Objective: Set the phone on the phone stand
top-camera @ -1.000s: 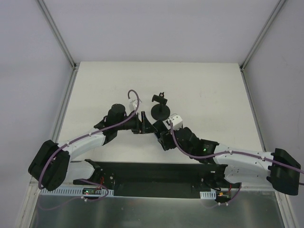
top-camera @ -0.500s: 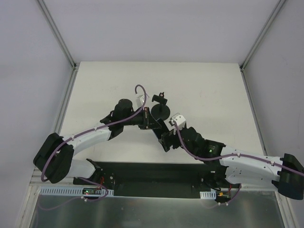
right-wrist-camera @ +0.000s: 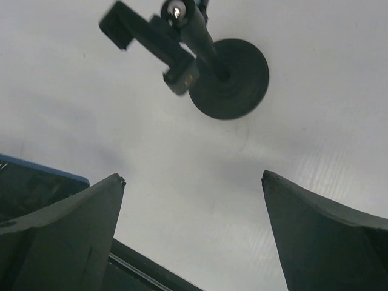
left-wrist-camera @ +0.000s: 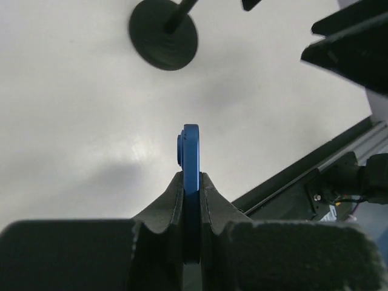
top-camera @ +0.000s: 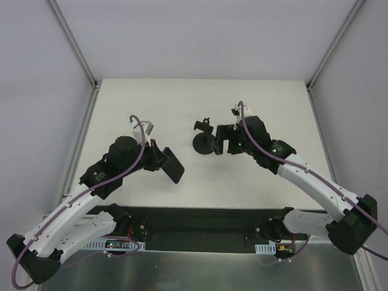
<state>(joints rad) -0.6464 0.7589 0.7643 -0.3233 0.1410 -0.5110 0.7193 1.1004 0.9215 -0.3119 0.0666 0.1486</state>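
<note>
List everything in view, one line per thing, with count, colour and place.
phone: one, black face with a blue edge, gripped by the left fingers, left of the stand
phone stand: one, black, standing on the table near its centre, cradle empty
table: one, white, under everything
base plate: one, black, along the near edge
left fingers: two, black, shut on the phone
right fingers: two, black, open, beside the stand, holding nothing
</note>
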